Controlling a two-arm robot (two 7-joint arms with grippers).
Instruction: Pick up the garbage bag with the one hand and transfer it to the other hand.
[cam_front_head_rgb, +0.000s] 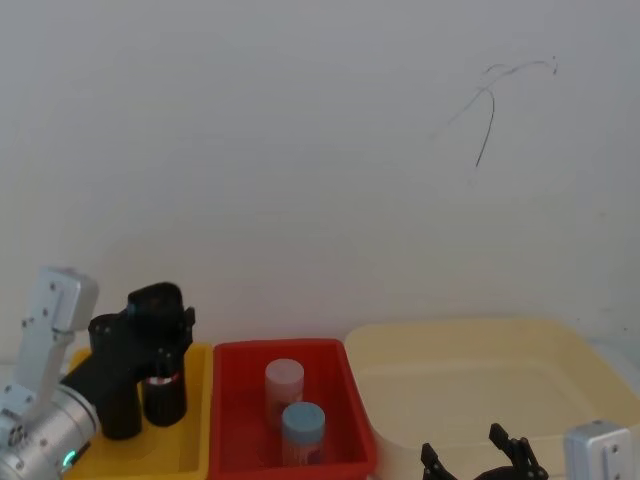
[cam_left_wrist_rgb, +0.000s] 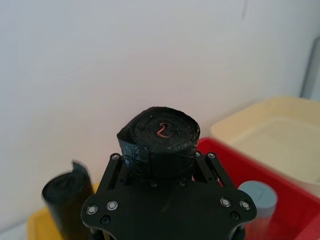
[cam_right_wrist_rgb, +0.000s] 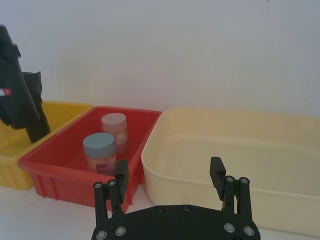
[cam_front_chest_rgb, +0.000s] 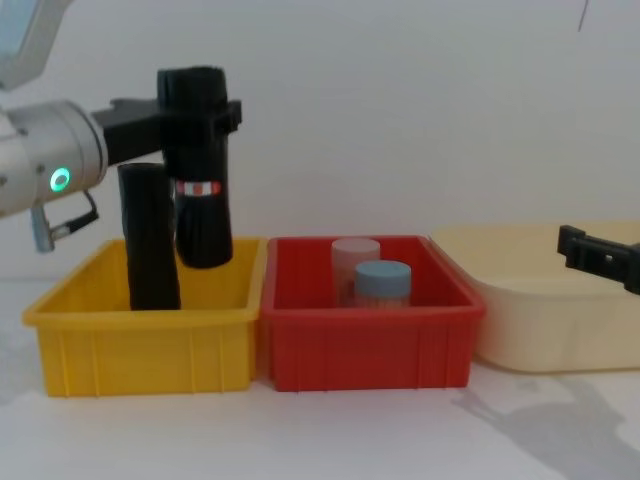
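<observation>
The garbage bag (cam_front_chest_rgb: 203, 225), a black roll with a red-and-white band, hangs upright over the yellow bin (cam_front_chest_rgb: 140, 350), its lower end just above the rim. My left gripper (cam_front_chest_rgb: 200, 112), green ring on its wrist, is shut on the roll's upper part. From the left wrist view I see the roll's top end (cam_left_wrist_rgb: 160, 135) between the fingers (cam_left_wrist_rgb: 115, 165). In the head view the bag (cam_front_head_rgb: 165, 390) hangs below the left gripper (cam_front_head_rgb: 150, 320). My right gripper (cam_right_wrist_rgb: 170, 172) stands open and holds nothing, low in front of the cream tub (cam_right_wrist_rgb: 230, 150), far right of the bag.
A plain black roll (cam_front_chest_rgb: 150, 240) stands in the yellow bin beside the held one. The red bin (cam_front_chest_rgb: 370, 350) in the middle holds two capped jars (cam_front_chest_rgb: 380, 280). The cream tub (cam_front_chest_rgb: 550, 340) sits on the right. A white wall is close behind.
</observation>
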